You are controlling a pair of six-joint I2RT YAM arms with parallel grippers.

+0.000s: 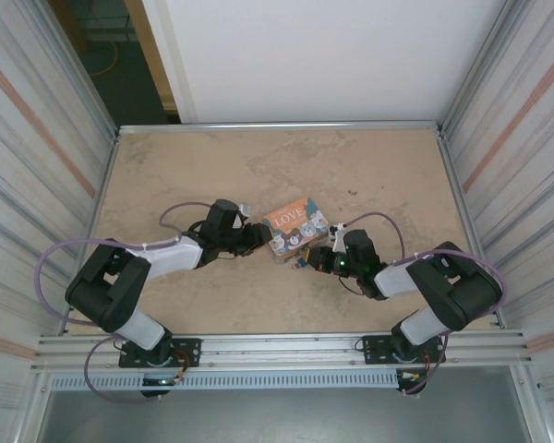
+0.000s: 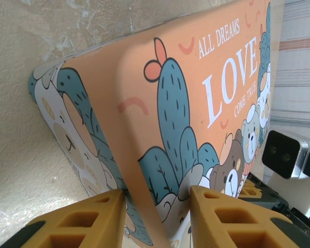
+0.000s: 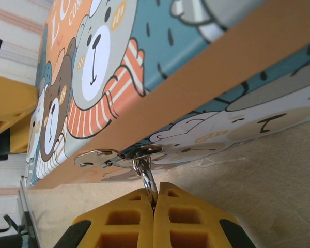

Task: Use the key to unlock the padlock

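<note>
Gripping "LOVE" box (image 2: 217,108): left fingers (image 2: 85,222).

Overhead shot is evenly lit and pretty sharp, with soft shadows tucked under the arms (image 1: 166,257) on the table (image 1: 369,166) and no real glare. Side walls lean outward at the frame edges. Wrist cams are bright too — but the yellow fingers (image 2: 217,217) and the nearest box (image 2: 196,103) print go soft right by the lens

The far half of the table (image 1: 258,166) is wide open, with plenty of passage there. The middle's jammed. The printed box (image 1: 294,226) sits between the left gripper (image 1: 260,236), clamped on its edge, and the right gripper (image 1: 306,261), pinched on a thin metal piece (image 3: 147,181) at its front. Ribbed walls (image 1: 37,157) hem both sides.
</note>
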